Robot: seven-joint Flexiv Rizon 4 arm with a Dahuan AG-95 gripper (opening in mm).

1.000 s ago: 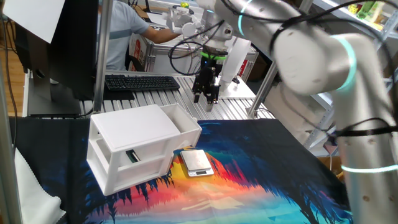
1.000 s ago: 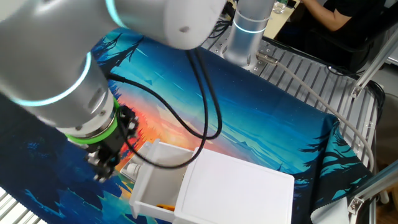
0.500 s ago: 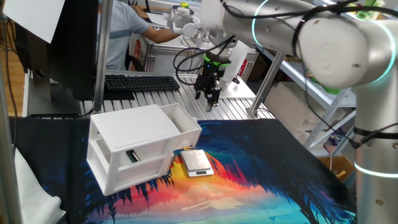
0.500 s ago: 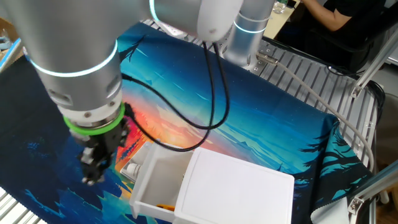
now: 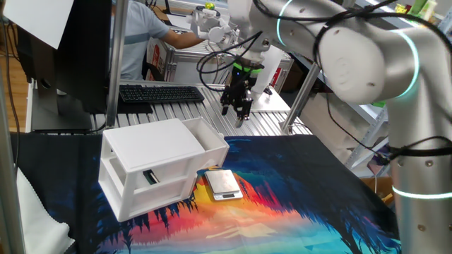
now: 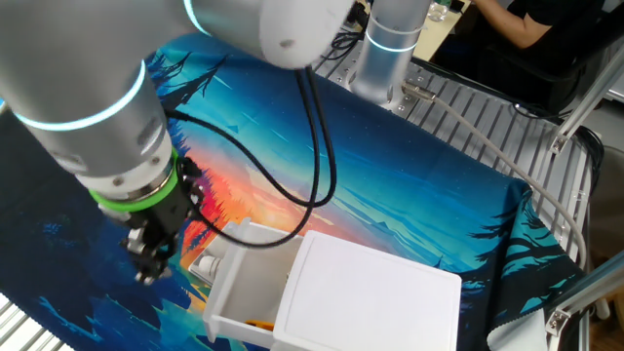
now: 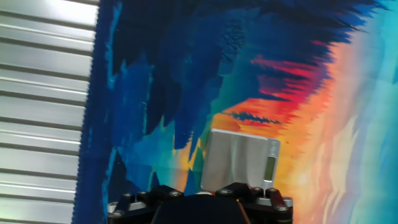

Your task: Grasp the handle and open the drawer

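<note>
Hand [image 5: 236, 113] hangs raised, apart from drawer [image 5: 210, 139].

Legible text, labels, brands, numbers, signs: none in any view. Flat silver rectangular scale [image 7: 241, 160], lower centre of the hand view: display strip at its right edge too blurred to read. Black keyboard [image 5: 161, 93], upper left of one fixed view: key legends too small to read.
</note>
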